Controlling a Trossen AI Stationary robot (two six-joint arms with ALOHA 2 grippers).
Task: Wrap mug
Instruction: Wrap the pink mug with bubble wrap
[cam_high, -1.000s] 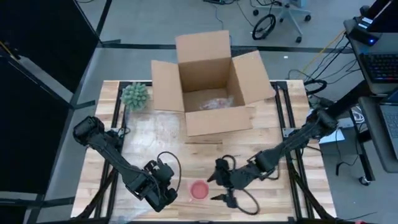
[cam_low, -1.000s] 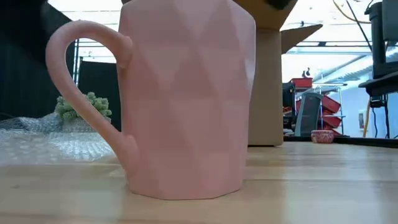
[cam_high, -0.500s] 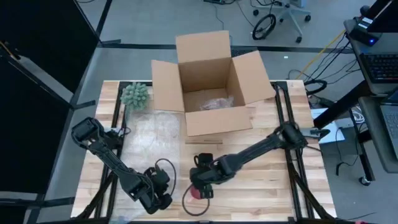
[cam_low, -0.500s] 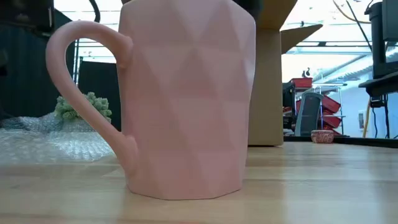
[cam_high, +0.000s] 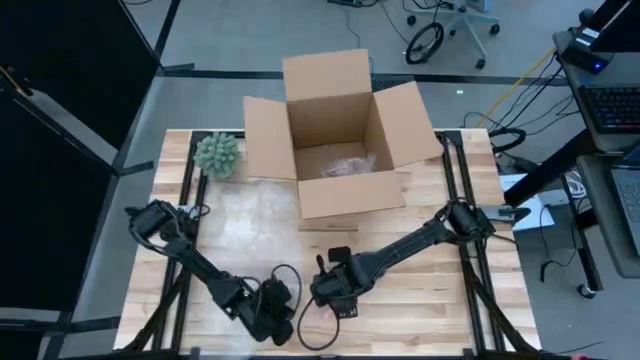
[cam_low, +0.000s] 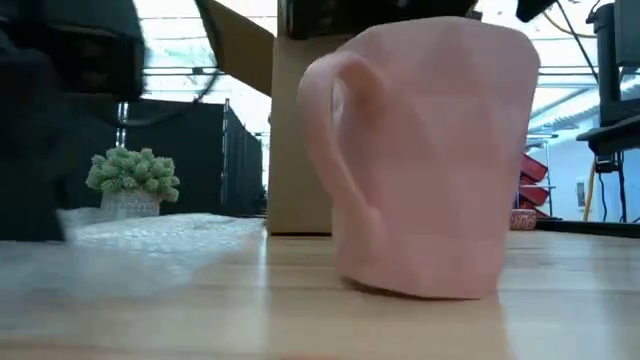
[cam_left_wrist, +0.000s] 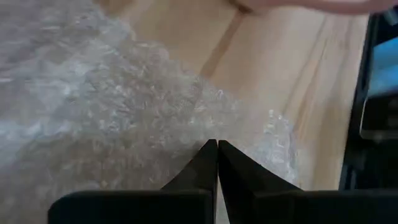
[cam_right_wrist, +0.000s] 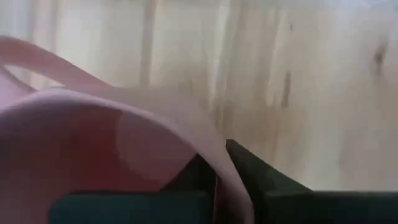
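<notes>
Pinching the rim of the pink mug (cam_low: 425, 160), your right gripper (cam_right_wrist: 217, 165) has one finger inside the wall and one outside (the right wrist view shows the rim running between them). In the low view the mug's base looks slightly lifted on one side, so it may be tipped rather than flat on the wooden table (cam_high: 440, 310); the blur makes that hard to settle. Your left gripper (cam_left_wrist: 217, 163) sits just beside it at the near edge, fingers pressed together on the edge of the bubble wrap (cam_left_wrist: 124, 112). That sheet spreads from the left gripper toward the far left of the table, so the mug lies to the right of the wrap, close to its corner. The coming move likely turns on bringing mug and sheet together. Farther back stand the open cardboard box (cam_high: 335, 130) and a small potted plant (cam_high: 217, 153), both well apart from the grippers.
</notes>
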